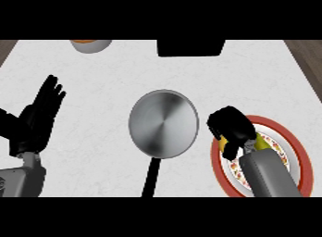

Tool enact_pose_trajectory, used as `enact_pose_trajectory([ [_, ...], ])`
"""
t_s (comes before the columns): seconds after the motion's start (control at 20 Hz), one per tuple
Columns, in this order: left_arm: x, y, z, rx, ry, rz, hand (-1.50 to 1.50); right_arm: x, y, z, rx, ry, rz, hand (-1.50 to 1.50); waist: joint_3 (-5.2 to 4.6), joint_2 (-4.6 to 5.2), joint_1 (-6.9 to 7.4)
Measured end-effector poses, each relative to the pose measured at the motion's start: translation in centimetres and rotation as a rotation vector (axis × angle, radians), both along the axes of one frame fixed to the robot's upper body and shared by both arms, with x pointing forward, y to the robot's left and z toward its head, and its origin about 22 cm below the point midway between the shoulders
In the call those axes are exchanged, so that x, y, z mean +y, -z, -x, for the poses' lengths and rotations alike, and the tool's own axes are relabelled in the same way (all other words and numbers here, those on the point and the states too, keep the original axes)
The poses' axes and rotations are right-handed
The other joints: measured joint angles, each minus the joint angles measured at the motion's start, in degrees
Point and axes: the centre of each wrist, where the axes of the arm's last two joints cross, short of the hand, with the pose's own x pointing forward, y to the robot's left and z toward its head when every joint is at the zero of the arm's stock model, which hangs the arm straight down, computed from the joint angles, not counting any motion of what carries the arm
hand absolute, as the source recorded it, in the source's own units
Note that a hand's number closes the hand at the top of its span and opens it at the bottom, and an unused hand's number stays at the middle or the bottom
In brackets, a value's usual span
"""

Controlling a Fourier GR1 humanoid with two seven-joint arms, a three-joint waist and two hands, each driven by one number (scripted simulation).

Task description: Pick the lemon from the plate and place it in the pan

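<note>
Fingers straight and spread, the left hand (37,118) rests open at the counter's edge. Right of it sits the pan (164,123), and right again the right hand (230,127), fingers curled over the lemon (226,146) on the plate (295,150) — yellow peeking below them. Likely light, firm and slick-skinned, the lemon wants a wrap round its middle.

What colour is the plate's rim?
Red, around a white centre with a patterned band; the plate shows in the head view, under the right hand.
</note>
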Motion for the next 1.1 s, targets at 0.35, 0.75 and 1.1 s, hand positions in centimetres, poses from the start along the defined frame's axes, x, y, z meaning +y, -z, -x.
enact_pose_trajectory([
  [0.35,-0.6,0.2,-0.2,0.015,0.031,0.005,0.0,5.4,-7.0,-1.6,-0.335,0.288,-0.004,1.5,0.54,-0.3,2.97],
  [0.75,-2.2,-0.6,-1.1,-0.005,0.105,0.006,0.0,11.3,-13.6,-1.4,-0.543,0.605,-0.013,1.5,0.76,1.0,7.43],
  [1.1,-3.5,-0.8,-1.8,-0.019,0.134,0.011,0.0,15.9,-17.1,-0.2,-0.642,0.788,-0.075,1.5,0.9,2.02,8.62],
])
